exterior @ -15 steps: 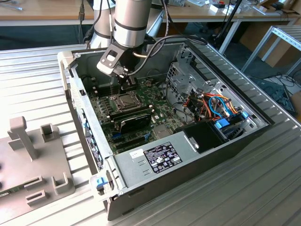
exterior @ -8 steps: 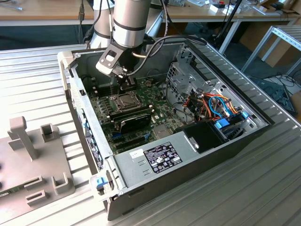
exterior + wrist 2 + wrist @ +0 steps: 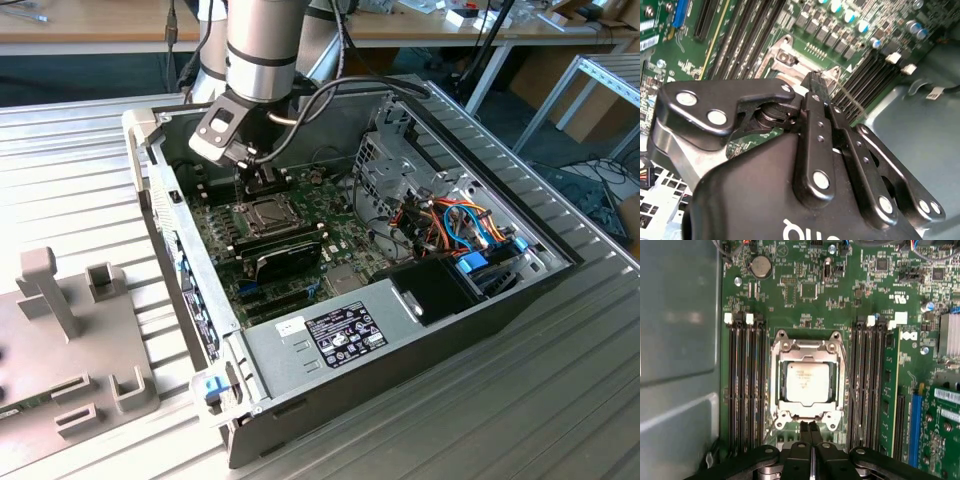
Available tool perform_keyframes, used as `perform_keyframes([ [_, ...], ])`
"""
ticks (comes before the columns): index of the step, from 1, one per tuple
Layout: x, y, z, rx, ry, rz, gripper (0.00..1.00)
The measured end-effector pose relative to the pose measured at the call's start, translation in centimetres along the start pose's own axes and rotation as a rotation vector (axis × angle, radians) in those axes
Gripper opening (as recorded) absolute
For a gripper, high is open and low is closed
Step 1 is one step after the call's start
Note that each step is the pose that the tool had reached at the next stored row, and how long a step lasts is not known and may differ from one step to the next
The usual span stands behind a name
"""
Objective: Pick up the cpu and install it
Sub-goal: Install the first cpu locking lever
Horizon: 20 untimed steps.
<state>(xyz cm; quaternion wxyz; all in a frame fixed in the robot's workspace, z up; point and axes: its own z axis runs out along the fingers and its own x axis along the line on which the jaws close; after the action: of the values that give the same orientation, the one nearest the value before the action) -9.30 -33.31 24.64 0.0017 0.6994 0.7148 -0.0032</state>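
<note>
Ribbed metal worktop (image 3: 80, 140) carries an open computer case (image 3: 400, 340). In the exterior view we see the arm (image 3: 262, 40) reaching down into the case toward its eleven o'clock corner. The claw (image 3: 262, 183) hangs just above the motherboard (image 3: 215, 235), at the ten o'clock edge of the shiny retention frame (image 3: 262, 212). In the second wrist view we look along the back of the claw (image 3: 816, 82). Its two fingers are pressed together, with nothing between them that we can make out. The tips are low over the board by a corner of the frame, and a thin wire lever (image 3: 847, 100) rises just beside them. In the first wrist view the cpu (image 3: 807, 384) lies flat inside the frame (image 3: 807, 346), silver top up, between the two banks of memory slots (image 3: 746, 385). From the joined tips of the claw (image 3: 809, 427) it lies straight ahead at twelve o'clock. It is near but not touching, and the frame's nearer bar lies between them. The chip is close to square, so we see no long axis to speak of; its edges run parallel and square to the line of the fingers. We judge that the cpu is already seated in its socket and that the claw holds nothing. Whether the frame is latched down we cannot tell.
</note>
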Motion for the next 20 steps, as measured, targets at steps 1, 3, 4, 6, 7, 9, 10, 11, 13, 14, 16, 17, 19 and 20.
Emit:
perform_keyframes([
  [1, 0.01, -0.28, 0.0, 0.0, 0.0, 0.0, 0.11],
  [3, 0.01, -0.64, 0.0, 0.0, 0.0, 0.0, 0.11],
  [4, 0.02, -0.77, 0.01, -0.0001, 0.0001, 0.0, 0.11],
  [6, 0.02, -0.81, 0.0, 0.0, 0.0, 0.0, 0.11],
  [7, 0.02, -0.87, 0.0, 0.0, -0.0001, 0.0, 0.11],
  [9, 0.02, -0.92, 0.0, 0.0001, -0.0001, 0.0, 0.11],
  [10, 0.02, -0.94, 0.0, 0.0, 0.0, 0.0, 0.11],
  [11, 0.02, -0.96, 0.0, 0.0, 0.0, 0.0, 0.11],
  [13, 0.02, -1.0, 0.0, 0.0, -0.0001, 0.0, 0.11],
  [14, 0.02, -1.01, 0.0, 0.0, -0.0001, 0.0, 0.11],
  [16, 0.02, -1.02, 0.0, 0.0, 0.0, 0.0, 0.11],
  [17, 0.02, -1.02, 0.0, 0.0, -0.0001, 0.0, 0.11],
  [19, 0.02, -1.03, 0.0, 0.0, 0.0, 0.0, 0.11],
  [20, 0.02, -1.04, 0.0, 0.0, -0.0001, 0.0, 0.11],
])
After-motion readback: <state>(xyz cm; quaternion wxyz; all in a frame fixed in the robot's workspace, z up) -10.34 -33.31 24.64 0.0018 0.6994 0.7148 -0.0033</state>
